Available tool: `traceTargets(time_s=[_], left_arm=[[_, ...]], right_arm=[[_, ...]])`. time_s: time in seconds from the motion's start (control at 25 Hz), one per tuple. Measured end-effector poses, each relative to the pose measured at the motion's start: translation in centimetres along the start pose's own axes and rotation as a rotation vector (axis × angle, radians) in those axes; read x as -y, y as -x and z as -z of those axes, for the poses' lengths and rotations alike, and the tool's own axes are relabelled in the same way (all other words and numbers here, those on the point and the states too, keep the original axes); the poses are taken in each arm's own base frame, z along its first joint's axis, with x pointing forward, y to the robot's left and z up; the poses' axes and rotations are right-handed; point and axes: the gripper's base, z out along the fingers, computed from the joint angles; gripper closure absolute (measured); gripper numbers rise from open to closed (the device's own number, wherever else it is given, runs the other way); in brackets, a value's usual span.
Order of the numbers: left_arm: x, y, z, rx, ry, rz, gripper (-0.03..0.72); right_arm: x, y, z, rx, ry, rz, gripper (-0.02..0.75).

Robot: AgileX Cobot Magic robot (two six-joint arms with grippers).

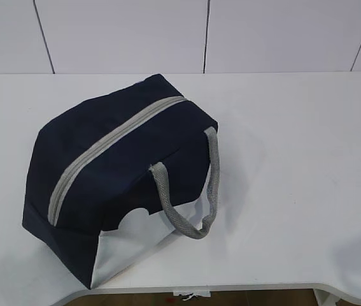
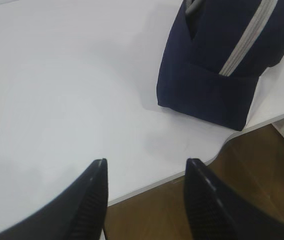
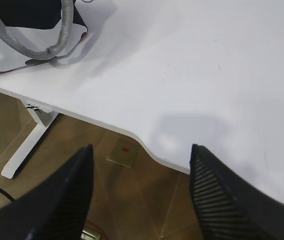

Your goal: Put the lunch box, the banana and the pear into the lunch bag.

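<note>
You have a white table [image 1: 295, 191] filling most of the exterior view, its near edge curving in at the bottom, with wooden floor [image 3: 56, 150] showing below that edge in both wrist views. On it, left of centre, sits the lunch bag [image 1: 110, 166], turned at an angle so one end points toward the near left corner. Its grey zipper [image 1: 104, 146] runs along the top from far right to near left and looks closed along the length you can see. The white lower panel [image 1: 142, 239] faces you, and a grey webbing handle [image 1: 199, 191] loops down over it toward the near right. You cannot see the lunch box, banana or pear in any view.

Your left gripper [image 2: 147, 200] hangs over the near table edge, left of the bag, fingers spread apart and holding nothing. Your right gripper [image 3: 142, 195] hangs over the near edge to the right of the bag, also released and empty.
</note>
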Motion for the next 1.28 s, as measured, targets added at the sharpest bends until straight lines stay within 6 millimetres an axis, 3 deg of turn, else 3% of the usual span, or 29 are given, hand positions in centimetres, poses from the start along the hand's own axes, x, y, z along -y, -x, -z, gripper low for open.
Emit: traceTargets(time_s=[0.52,1.28], left_arm=[[0.22,-0.01,0.03,-0.006,0.238,0.135,0.319],[0.23,-0.01,0.03,-0.006,0.249,0.141,0.339]], right_arm=[[-0.23,-0.02,0.05,-0.005,-0.163,-0.1,0.277],[-0.21,0.0,0.06,-0.003,-0.18,-0.106,0.276]])
